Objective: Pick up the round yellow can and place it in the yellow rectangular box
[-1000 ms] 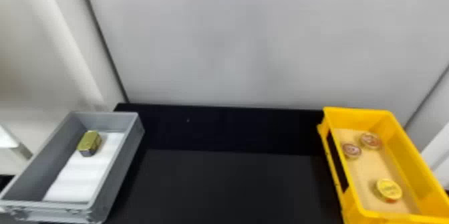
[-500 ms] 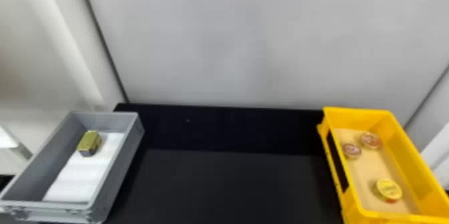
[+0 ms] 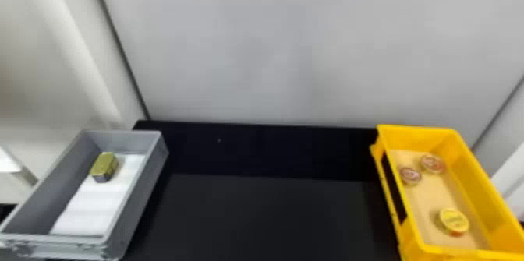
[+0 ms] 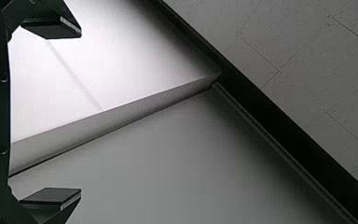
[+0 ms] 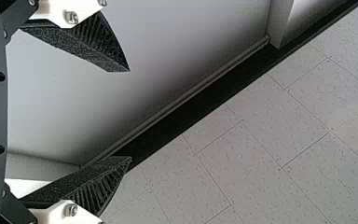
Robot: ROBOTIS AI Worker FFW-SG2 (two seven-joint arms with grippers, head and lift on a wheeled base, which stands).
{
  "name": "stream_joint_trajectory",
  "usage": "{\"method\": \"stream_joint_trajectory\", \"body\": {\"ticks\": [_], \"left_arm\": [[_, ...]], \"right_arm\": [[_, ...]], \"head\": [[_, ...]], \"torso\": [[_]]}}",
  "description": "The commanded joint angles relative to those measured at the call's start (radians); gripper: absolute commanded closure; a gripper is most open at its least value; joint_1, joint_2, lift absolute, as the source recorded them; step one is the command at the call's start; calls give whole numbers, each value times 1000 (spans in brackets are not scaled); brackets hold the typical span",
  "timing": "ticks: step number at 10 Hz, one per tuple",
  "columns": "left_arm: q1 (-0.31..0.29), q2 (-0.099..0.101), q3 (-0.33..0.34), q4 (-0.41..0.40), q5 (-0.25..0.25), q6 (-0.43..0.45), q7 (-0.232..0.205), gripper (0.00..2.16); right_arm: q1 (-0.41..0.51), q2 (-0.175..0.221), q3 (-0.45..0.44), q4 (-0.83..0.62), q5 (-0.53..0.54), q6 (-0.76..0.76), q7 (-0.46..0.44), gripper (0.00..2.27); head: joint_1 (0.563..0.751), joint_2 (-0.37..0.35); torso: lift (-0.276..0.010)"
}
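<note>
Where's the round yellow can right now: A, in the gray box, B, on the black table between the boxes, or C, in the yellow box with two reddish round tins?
C: the round yellow can lies inside the yellow box, nearer the robot than the two reddish round tins.

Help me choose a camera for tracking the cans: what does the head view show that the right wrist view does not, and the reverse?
Head view: the round yellow can and two reddish-topped cans in the yellow box, a gold block in the grey box, and the black table.
Right wrist view: the open right gripper, holding nothing, and speckled tiles.
Both: pale wall surfaces.
</note>
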Motion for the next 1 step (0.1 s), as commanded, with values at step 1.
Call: {"method": "stream_joint_trajectory", "body": {"ticks": [1], "left_arm": [[3, 0, -1, 0, 0, 0, 0, 87]], "right_arm": [[1, 0, 5, 4, 5, 0, 0, 128]], "head": [[663, 54]], "torso": [[-10]]}}
